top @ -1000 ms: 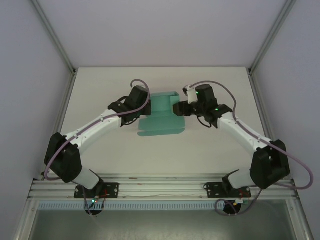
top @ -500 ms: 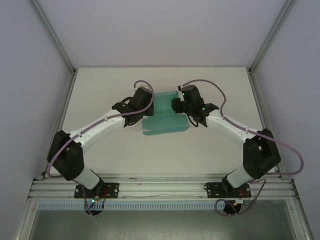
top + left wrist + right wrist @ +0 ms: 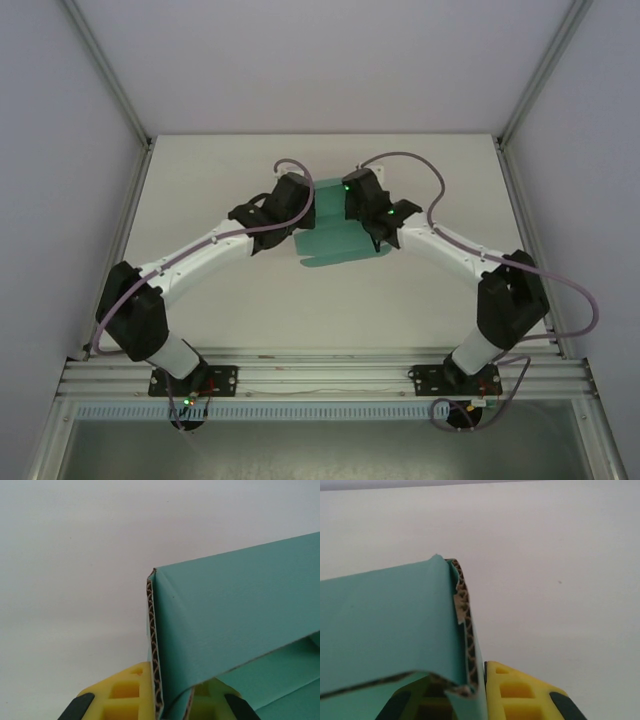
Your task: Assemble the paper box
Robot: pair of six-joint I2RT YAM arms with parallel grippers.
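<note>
The teal-green paper box point(image 3: 335, 240) lies partly folded at the middle of the white table, between the two arms. My left gripper point(image 3: 306, 205) is at its left side and my right gripper point(image 3: 349, 205) at its right side. In the left wrist view the yellow fingers point(image 3: 125, 695) are shut on a raised, doubled corrugated wall of the paper box point(image 3: 235, 610), midpoint of the left gripper point(image 3: 165, 702). In the right wrist view the right gripper point(image 3: 470, 700) pinches the opposite wall of the paper box point(image 3: 385, 620), one yellow finger point(image 3: 520, 695) pressed against the card's outer face.
The white table point(image 3: 200, 190) is bounded by grey walls and slanted aluminium posts point(image 3: 110, 80) at the back corners. Both arm bases sit on the metal rail point(image 3: 320, 380) at the near edge. Cables point(image 3: 410, 160) loop above the wrists.
My right gripper has moved forward onto the box's right wall and shut on it. The left gripper stayed shut on its wall, and the box shifted slightly right.
</note>
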